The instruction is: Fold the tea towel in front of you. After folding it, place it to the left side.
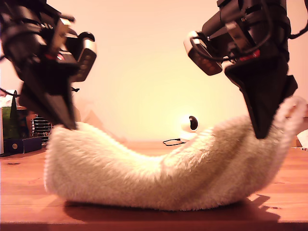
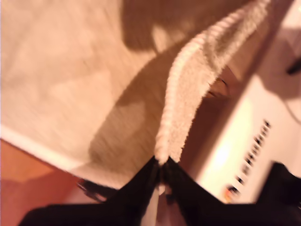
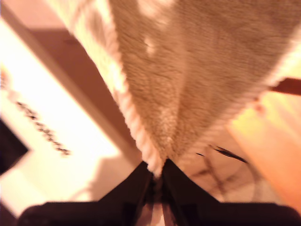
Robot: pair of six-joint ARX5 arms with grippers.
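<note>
1. Tea towel (image 1: 159, 178): cream terry, ribbed hem; two corners lifted, sagging middle resting on the table (image 1: 29, 192).
2. My first gripper (image 2: 161, 165): jaws pinched tight on a hem corner.
3. My second gripper (image 3: 157, 170): jaws likewise clamped on a corner.
4. Handling advice: carry both corners level and together, laying them evenly over the resting edge; avoid twisting.
</note>
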